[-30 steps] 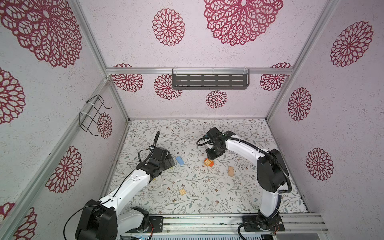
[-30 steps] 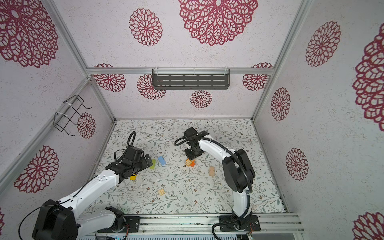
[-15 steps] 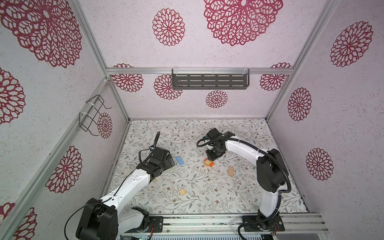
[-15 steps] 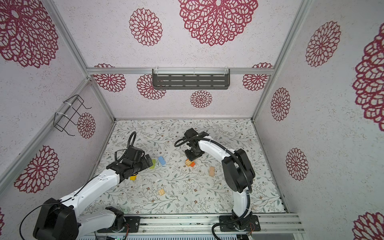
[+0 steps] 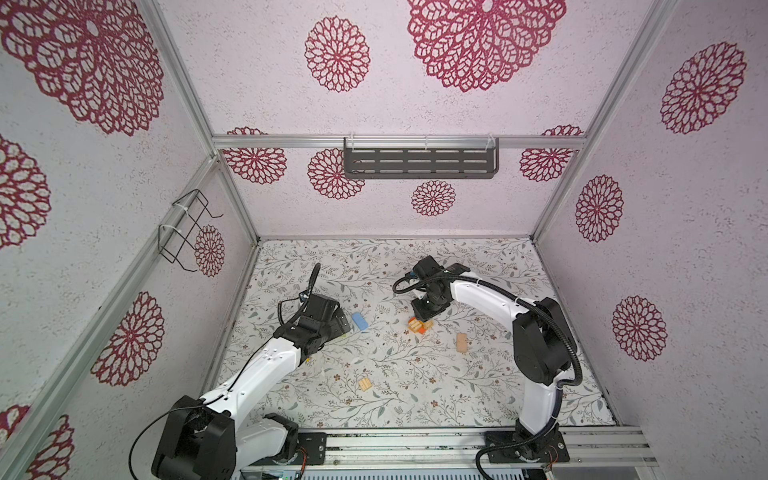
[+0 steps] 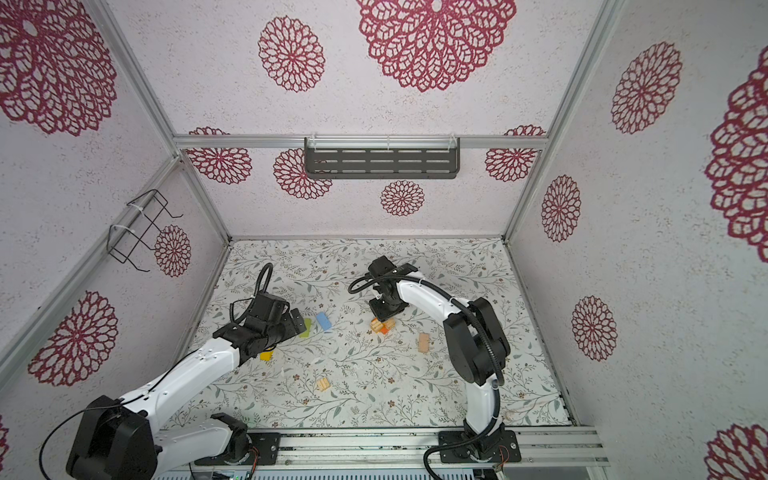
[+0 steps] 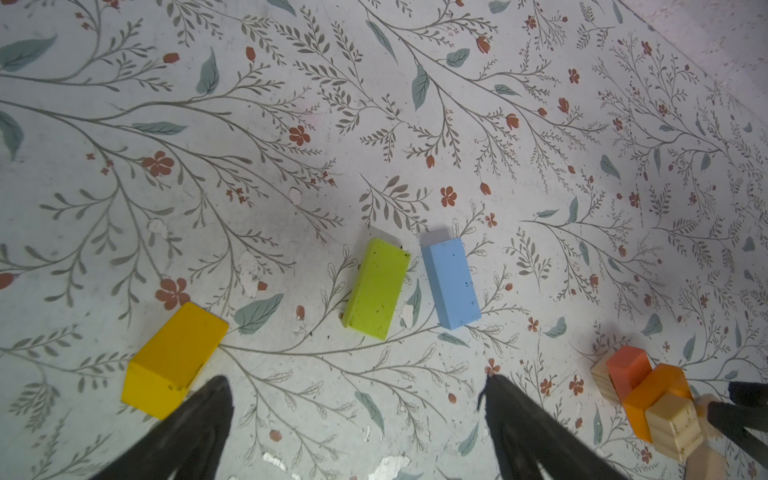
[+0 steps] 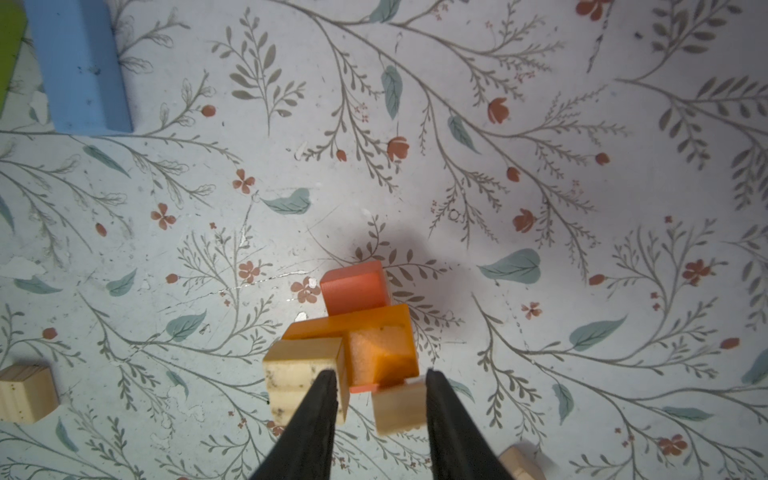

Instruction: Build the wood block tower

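Wood block tower (image 5: 417, 325) stands mid-frame on the tabletop (image 5: 415, 395) in both top views, right gripper (image 8: 380, 376) released, jaws slightly parted over a small tan block. Left gripper (image 7: 357, 382) gapes wide, holding nothing.

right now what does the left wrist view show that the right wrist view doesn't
Only the left wrist view: the yellow rectangular wood block and the open left end effector. Only the right wrist view: a plain tan square wood block lying apart at the frame edge. Both: the light blue rectangular wood block and the small stack of red-orange, orange and tan wood blocks.
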